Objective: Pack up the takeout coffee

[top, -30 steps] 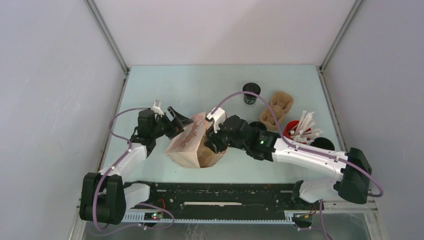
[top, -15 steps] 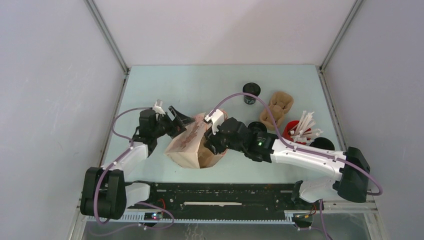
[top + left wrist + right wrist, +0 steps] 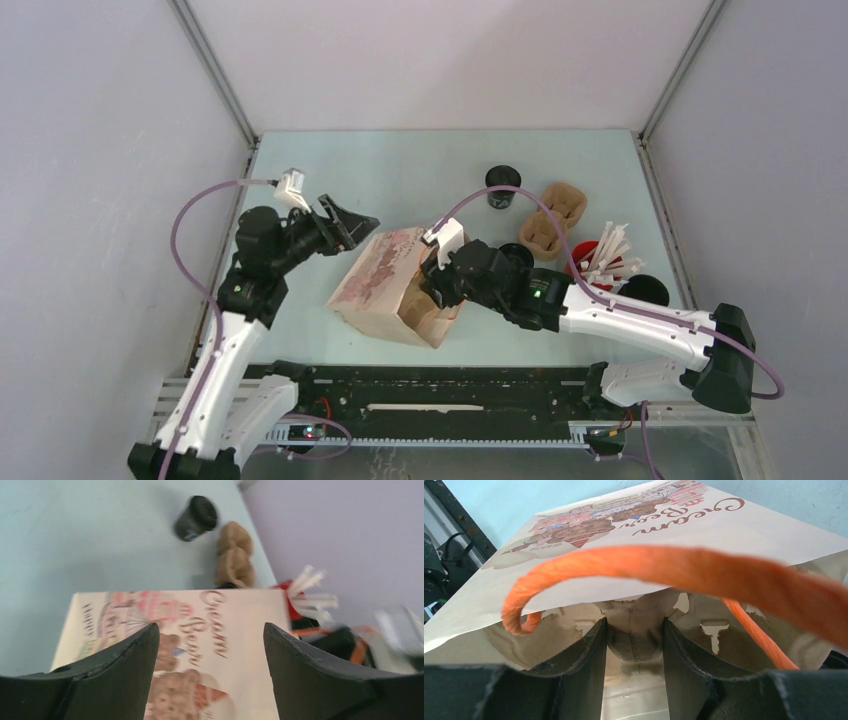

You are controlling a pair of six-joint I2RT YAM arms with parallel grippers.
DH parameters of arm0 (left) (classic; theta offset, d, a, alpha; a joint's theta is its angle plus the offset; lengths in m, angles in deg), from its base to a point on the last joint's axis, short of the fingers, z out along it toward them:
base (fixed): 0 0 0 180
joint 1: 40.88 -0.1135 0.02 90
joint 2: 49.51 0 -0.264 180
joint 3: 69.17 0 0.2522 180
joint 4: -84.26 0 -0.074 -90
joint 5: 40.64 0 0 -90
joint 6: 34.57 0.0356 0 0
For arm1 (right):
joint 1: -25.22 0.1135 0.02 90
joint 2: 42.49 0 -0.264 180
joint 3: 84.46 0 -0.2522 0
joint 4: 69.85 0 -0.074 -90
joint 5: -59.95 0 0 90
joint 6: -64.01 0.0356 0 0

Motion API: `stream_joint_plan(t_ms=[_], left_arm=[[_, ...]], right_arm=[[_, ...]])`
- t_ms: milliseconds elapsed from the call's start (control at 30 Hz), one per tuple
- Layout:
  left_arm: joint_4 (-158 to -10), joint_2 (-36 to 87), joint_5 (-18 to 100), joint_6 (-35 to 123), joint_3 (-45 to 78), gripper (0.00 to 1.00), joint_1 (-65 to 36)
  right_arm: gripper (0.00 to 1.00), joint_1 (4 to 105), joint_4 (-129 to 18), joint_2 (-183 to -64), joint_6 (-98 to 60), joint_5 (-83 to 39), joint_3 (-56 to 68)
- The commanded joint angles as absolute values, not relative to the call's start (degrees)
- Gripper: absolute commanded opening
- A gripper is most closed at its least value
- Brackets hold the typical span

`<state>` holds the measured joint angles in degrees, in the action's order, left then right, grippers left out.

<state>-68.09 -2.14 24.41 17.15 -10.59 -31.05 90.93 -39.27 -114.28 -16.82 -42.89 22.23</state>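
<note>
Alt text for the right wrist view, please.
The right gripper, inside the mouth of a printed paper bag, grips a brown pulp carrier. The bag's orange handle arcs across the foreground.

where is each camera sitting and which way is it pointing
top external: high behind the arms, looking down on the table; both arms, the left gripper and the right gripper show
left wrist: above the paper bag, facing its printed side and the black cup beyond; its own fingers show
right wrist: at the bag's mouth, looking inside past the orange handle; its own fingers show
shared: all three see the bag
</note>
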Motion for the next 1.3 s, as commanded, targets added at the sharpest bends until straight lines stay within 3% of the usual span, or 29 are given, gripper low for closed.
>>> stream_joint_plan(t_ms=[0, 167, 300, 467, 633, 967, 1033, 1167, 1267], left_arm=[[-65.6, -6.7, 17.8, 24.9, -5.4, 0.84, -25.0], [-65.0, -10.4, 24.4, 31.3, -5.0, 0.95, -12.4], [-70.9, -6.8, 18.0, 26.3, -5.5, 0.71, -11.2], [-83.2, -4.7, 13.6, 18.5, -9.0, 0.60, -11.1], [-85.8, -0.1, 13.3, 16.2, -7.2, 0.47, -10.1], [-89.9, 2.6, 9.5, 14.6, -7.6, 0.52, -7.7], [-89.7, 3.5, 9.7, 14.6, -7.0, 0.46, -7.1], [-87.5, 5.1, 11.3, 15.2, -5.6, 0.16, -7.0], [-85.0, 4.9, 12.8, 16.9, -4.5, 0.01, -7.0]], right_arm=[[0.45, 91.4, -43.7, -112.9, -16.3, -44.0, 22.4], [0.45, 91.3, -44.5, -112.6, -15.8, -43.3, 22.7], [0.45, 91.1, -45.9, -112.3, -15.8, -42.0, 23.5], [0.46, 91.1, -46.0, -112.3, -15.7, -41.8, 23.6], [0.46, 91.2, -46.1, -112.4, -15.6, -41.7, 23.5], [0.45, 91.1, -45.6, -112.0, -15.8, -41.7, 23.5], [0.45, 91.2, -45.5, -111.8, -15.7, -41.9, 23.5], [0.45, 91.3, -45.6, -111.6, -15.8, -42.1, 23.5], [0.45, 91.3, -44.8, -110.8, -15.7, -41.6, 23.5]])
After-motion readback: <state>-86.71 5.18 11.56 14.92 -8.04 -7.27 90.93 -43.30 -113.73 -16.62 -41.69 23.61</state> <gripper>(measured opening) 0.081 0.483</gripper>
